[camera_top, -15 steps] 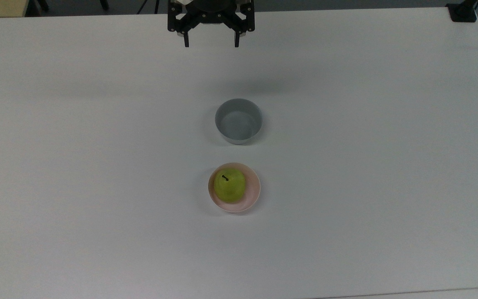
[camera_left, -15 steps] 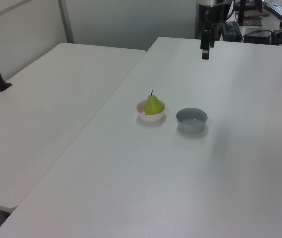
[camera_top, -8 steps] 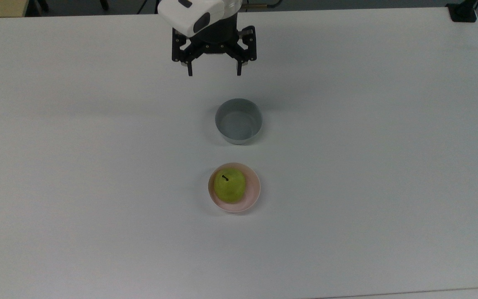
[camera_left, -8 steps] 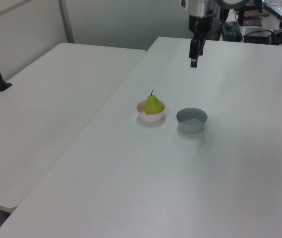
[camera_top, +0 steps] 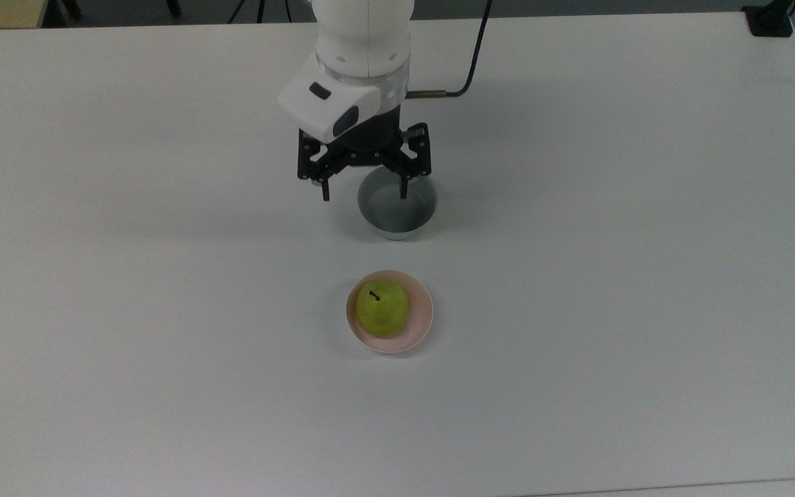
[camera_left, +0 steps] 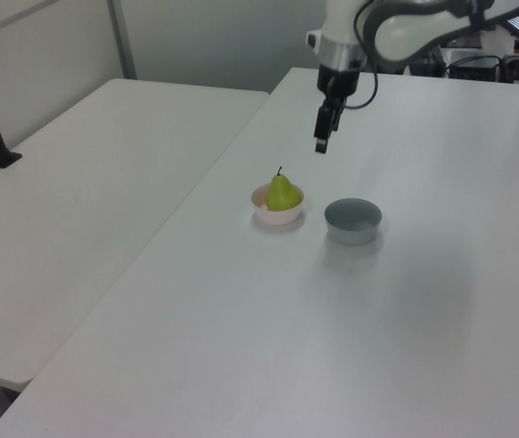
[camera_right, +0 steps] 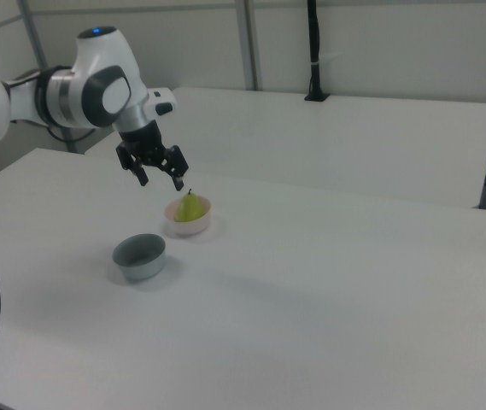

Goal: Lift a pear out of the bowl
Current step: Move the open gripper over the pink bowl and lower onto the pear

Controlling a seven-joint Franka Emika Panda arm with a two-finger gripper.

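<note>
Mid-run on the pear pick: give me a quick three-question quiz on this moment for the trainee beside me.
1. True or false: the pear sits in the grey bowl.
2. In the top view, the gripper appears nearest to: A) the pink bowl B) the grey bowl C) the table edge.
3. Fill in: the gripper's fingers are ____ and hold nothing.

Key
1. False: it sits in the pink bowl.
2. B: one fingertip overlaps the grey bowl's rim there; the side views show the gripper raised above the table.
3. Open.
</note>
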